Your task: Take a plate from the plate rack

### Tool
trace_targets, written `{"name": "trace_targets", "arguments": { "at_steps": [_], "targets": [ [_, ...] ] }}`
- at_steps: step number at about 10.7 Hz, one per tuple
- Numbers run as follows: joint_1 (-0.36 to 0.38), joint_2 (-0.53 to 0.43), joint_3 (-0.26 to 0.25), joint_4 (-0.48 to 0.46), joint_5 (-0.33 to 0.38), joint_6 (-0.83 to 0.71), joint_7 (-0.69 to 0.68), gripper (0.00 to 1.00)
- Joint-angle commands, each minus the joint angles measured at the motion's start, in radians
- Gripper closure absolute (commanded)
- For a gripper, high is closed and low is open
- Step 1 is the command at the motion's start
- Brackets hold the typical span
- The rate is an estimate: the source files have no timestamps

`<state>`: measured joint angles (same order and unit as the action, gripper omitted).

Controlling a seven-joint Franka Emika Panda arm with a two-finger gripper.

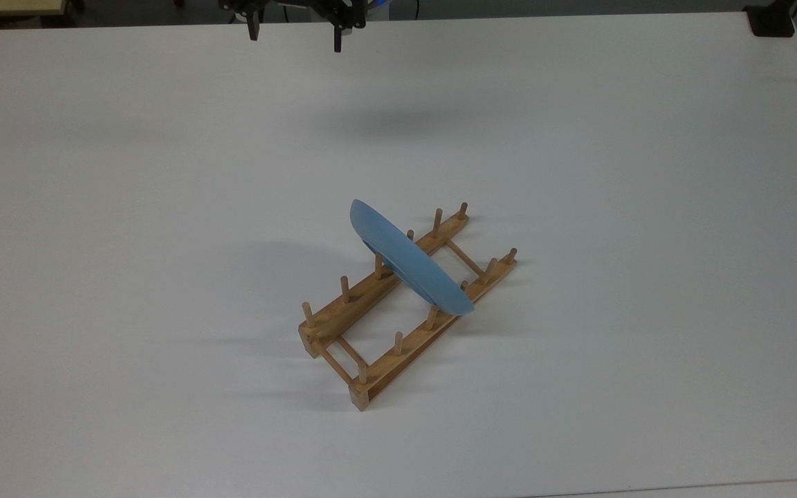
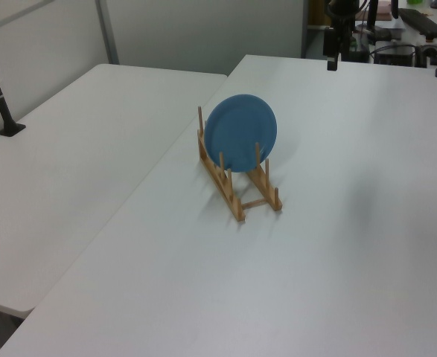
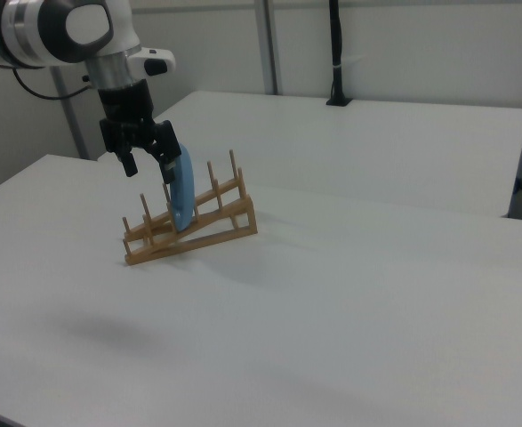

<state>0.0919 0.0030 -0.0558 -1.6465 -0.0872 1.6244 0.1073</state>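
White table (image 1: 163,207) surface, matte and evenly lit, with a second white table (image 2: 77,149) butted against it on the left view's left. Plate rack (image 1: 371,325), light-brown wood, two parallel rails with upright pegs, set diagonally near the middle of the table in the top view. Plate (image 1: 409,257), light blue, standing on edge between pegs about midway along the rack and leaning slightly (face visible in the left view (image 2: 240,134), edge-on in the right view (image 3: 183,191)). Gripper (image 1: 295,34) at the far edge of the top view, well apart from the rack, its two dark fingers (image 1: 253,29) spread wide with nothing held between them. In the right view the gripper (image 3: 147,165) hangs from the white arm (image 3: 65,31), overlapping the plate's upper edge on the right view's left.
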Motion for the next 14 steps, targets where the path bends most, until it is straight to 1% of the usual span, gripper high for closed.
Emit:
{"name": "trace_targets", "arguments": {
  "at_steps": [1,14],
  "targets": [
    [0.005,0.003,-0.006,0.019,-0.003,-0.037,-0.026,0.0],
    [0.006,0.015,-0.004,0.019,0.0,-0.018,-0.028,0.0]
  ]
}}
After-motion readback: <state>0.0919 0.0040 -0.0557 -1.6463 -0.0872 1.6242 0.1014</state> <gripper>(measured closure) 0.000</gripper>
